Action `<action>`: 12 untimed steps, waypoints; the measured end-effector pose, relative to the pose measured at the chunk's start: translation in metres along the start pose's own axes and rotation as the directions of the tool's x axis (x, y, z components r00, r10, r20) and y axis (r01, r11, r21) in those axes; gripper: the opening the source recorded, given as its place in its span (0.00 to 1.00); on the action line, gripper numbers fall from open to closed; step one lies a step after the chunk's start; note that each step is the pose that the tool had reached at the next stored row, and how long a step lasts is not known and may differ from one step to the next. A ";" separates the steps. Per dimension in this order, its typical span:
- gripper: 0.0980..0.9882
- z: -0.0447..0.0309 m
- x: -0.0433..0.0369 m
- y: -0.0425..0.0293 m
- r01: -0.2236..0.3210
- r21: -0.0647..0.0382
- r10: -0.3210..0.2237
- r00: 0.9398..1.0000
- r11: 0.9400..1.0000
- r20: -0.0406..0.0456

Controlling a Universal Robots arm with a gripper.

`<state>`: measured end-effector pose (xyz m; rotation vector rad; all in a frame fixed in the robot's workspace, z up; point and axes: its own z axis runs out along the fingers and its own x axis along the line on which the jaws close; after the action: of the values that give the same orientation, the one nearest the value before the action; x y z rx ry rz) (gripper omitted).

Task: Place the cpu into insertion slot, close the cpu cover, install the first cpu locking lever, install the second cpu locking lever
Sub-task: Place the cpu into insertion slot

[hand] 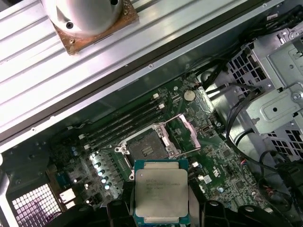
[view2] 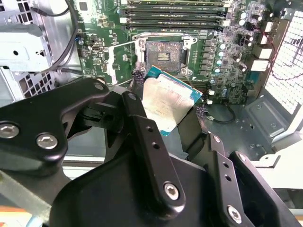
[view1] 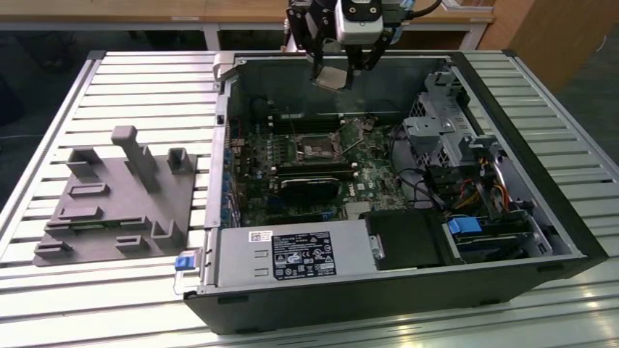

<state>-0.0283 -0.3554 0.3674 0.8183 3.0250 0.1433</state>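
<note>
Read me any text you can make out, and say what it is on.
On the cpu: lines of print across its metal face, too blurred to read.
On the power supply: a black label, print and symbols too small to read.
White sticker beside it: too small to read.
Nothing can be quoted.

Lit from overhead, fairly bright; glare noted on slatted table (view1: 541, 308) and on cpu (hand: 160, 191) face betw. jaws. Case (view1: 275, 83) interior below jaws left dim, w/ soft shadows.

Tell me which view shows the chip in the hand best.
The first wrist view: the chip faces the camera, its pale face plainly showing. The second wrist view shows the chip tilted and partly hidden. The exterior view shows it small, in the hand.
</note>
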 end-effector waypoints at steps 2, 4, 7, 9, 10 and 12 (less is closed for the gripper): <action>0.50 0.0000 0.0000 0.0000 -0.010 0.000 0.010 1.000 1.000 0.001; 0.50 0.0001 0.0000 0.0000 -0.020 0.000 0.020 1.000 1.000 0.002; 0.50 0.0001 0.0000 0.0000 -0.036 -0.001 0.036 0.999 0.999 0.003; 0.50 0.0002 0.0000 0.0000 -0.047 -0.001 0.047 0.999 0.999 0.004; 0.50 0.0002 0.0000 0.0000 -0.052 -0.001 0.052 0.999 0.999 0.005; 0.50 0.0003 0.0000 0.0000 -0.064 -0.001 0.064 0.998 0.998 0.006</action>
<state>-0.0283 -0.3554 0.3671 0.9137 2.9945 0.1430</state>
